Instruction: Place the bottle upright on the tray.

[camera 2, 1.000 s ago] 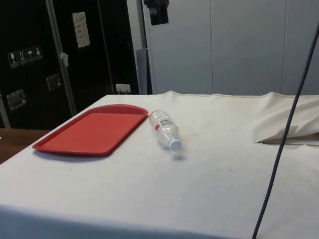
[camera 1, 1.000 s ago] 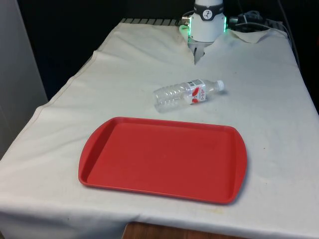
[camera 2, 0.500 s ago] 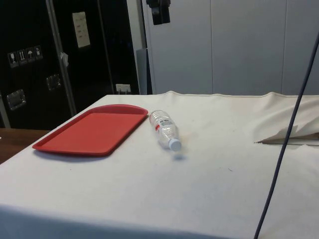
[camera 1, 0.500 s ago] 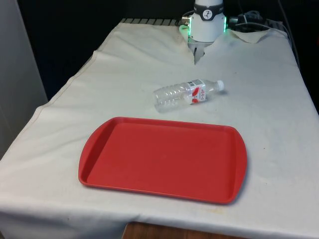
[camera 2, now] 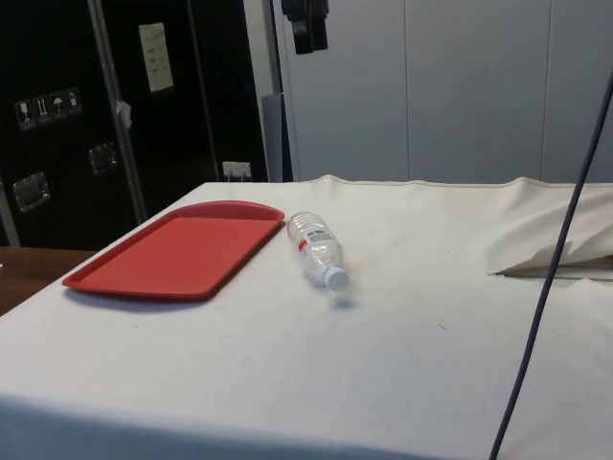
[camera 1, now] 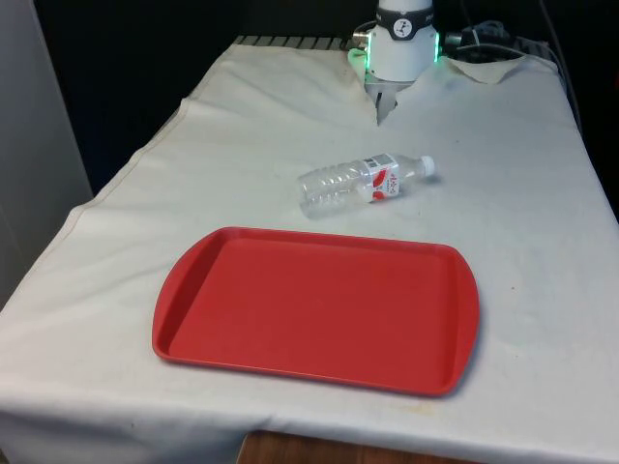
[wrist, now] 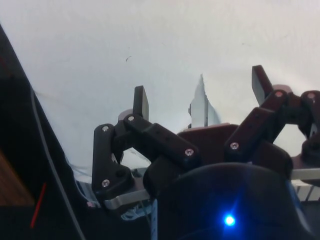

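A clear plastic bottle [camera 1: 363, 181] with a white cap and a red-and-white label lies on its side on the white cloth, just beyond the far edge of the red tray [camera 1: 319, 309]. In the side view the bottle [camera 2: 319, 251] rests next to the tray [camera 2: 182, 251], its cap pointing away from the tray. My gripper [camera 2: 308, 24] hangs high above the table, well clear of the bottle. In the wrist view my gripper [wrist: 201, 92] is open, its black fingers [wrist: 141, 102] spread wide with only bare cloth between them.
A dark cable [camera 2: 556, 259] hangs down across the side view's right part. The cloth has a raised fold [camera 2: 565, 261] near the robot's end. The tray holds nothing.
In the side view my gripper has drifted slightly downward and the hanging cable has swung a little. Bottle and tray have not moved.
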### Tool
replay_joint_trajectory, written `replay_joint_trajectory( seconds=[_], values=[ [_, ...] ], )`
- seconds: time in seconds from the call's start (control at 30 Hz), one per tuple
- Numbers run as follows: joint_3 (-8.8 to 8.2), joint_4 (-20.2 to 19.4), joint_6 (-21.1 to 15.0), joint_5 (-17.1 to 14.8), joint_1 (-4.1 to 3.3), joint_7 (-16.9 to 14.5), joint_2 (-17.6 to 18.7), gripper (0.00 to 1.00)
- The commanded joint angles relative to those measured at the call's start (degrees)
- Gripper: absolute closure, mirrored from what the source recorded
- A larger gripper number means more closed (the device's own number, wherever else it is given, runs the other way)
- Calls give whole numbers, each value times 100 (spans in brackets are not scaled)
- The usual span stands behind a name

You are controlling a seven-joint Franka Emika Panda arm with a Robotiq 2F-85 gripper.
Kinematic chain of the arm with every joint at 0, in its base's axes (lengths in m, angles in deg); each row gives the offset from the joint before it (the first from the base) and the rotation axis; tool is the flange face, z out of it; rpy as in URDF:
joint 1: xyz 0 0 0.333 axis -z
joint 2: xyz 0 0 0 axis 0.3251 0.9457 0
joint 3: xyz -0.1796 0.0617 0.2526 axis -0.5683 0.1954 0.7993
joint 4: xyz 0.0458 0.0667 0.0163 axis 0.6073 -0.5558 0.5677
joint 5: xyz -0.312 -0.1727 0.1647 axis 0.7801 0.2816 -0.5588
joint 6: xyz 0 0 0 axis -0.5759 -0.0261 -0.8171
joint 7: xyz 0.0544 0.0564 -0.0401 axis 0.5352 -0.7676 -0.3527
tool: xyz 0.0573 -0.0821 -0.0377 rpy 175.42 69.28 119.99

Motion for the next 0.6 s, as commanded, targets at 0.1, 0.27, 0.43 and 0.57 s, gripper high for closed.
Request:
replay_joint_trajectory(
  seconds=[0.1,0.27,0.43,0.57],
  values=[
    [6,-189,-286,23,0,11,-46,0],
    [11,-344,-533,46,6,17,-52,0],
    [11,-527,-814,69,6,23,-63,0],
    [11,-613,-945,86,6,29,-69,0]
  ],
)
